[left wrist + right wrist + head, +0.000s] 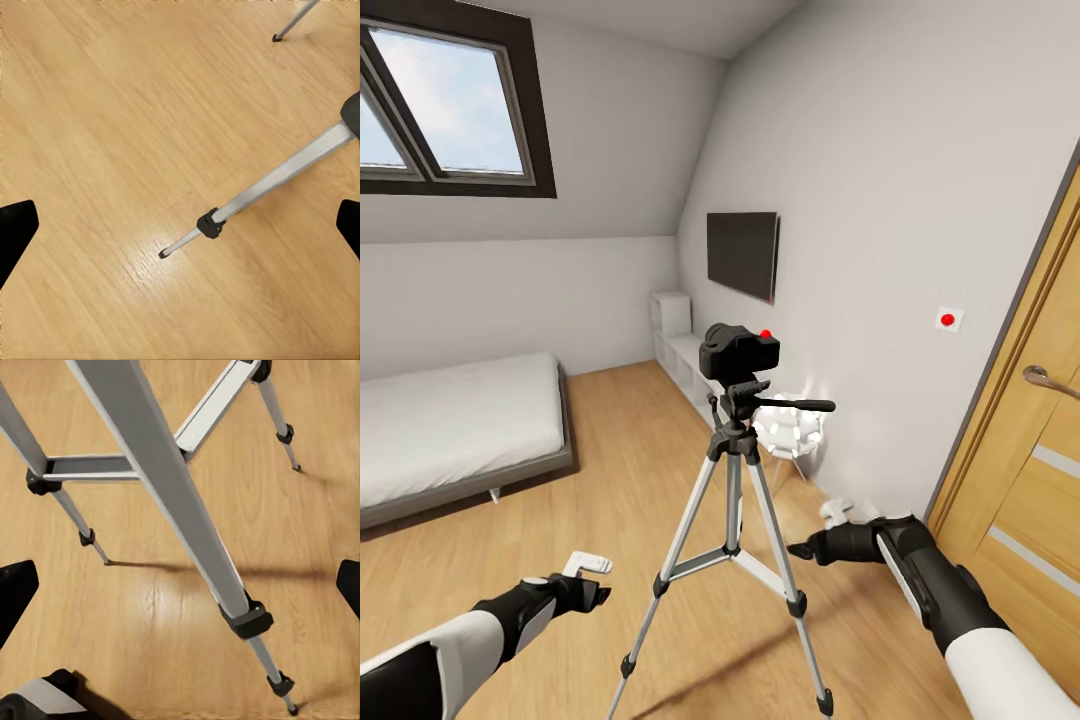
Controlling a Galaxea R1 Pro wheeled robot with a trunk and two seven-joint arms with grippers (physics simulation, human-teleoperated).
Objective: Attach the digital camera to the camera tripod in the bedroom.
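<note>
We see the digital camera [738, 352] — boxy, matte black, with a round red button on top — sitting on the black head of the camera tripod [732, 520] at the centre of the head view. The tripod's 3 smooth silver legs splay down to black collars and feet, tied by flat centre braces, and a thin pan handle juts right. At lower left the left gripper [592, 578] hangs with fingers spread, holding nothing; at lower right the right gripper [822, 532] is likewise spread and empty. Both wrist views look down on the pale, glossy wood-grain floor [112, 112]. The bedroom has plain white walls, a dark-framed skylight [445, 105] at upper left, a grey bed [455, 430] and a flat black TV [742, 254] — plus a wooden door [1025, 480] at right.
</note>
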